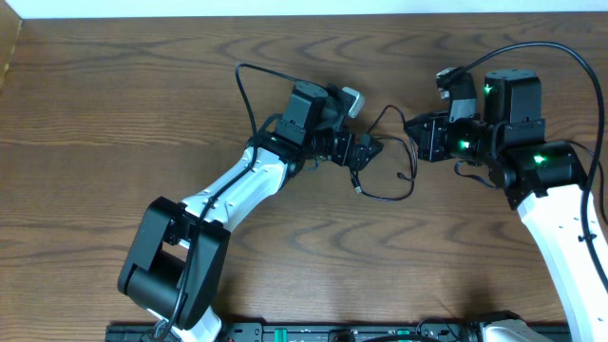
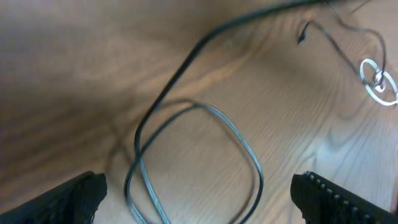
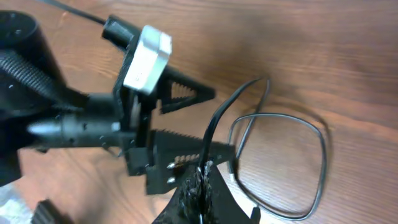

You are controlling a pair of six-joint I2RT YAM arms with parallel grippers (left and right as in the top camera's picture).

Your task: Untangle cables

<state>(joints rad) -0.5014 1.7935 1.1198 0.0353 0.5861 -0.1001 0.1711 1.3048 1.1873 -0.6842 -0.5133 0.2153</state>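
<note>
Two grippers meet nose to nose over the wooden table (image 1: 142, 95), tips just apart. One of them, the left gripper (image 1: 370, 152), is released, its jaws spread wide and holding nothing; from its own camera the two dark fingers (image 2: 68, 199) sit at either lower corner with the black cable (image 2: 249, 155) lying on the wood between and ahead of them, curled into a rounded loop with a second strand crossing over it and running off up and away. The right gripper (image 1: 410, 131) is clenched on that black cable (image 1: 385, 198): in its wrist view the closed fingertips (image 3: 199, 186) pinch a strand (image 3: 214, 124) that rises straight out of the grip, bends over ahead of the tips, and joins the loop lying just to one side of them on the table. The left gripper's (image 3: 199, 118) serrated fingers stand apart directly in front of the right gripper's tips, the held strand passing close beside the nearer one; whether it touches is hard to tell. Beyond the left fingers, far off to the side, a small pale ring (image 2: 376, 78) lies at the end of a thin dark strand; what it is cannot be told
</note>
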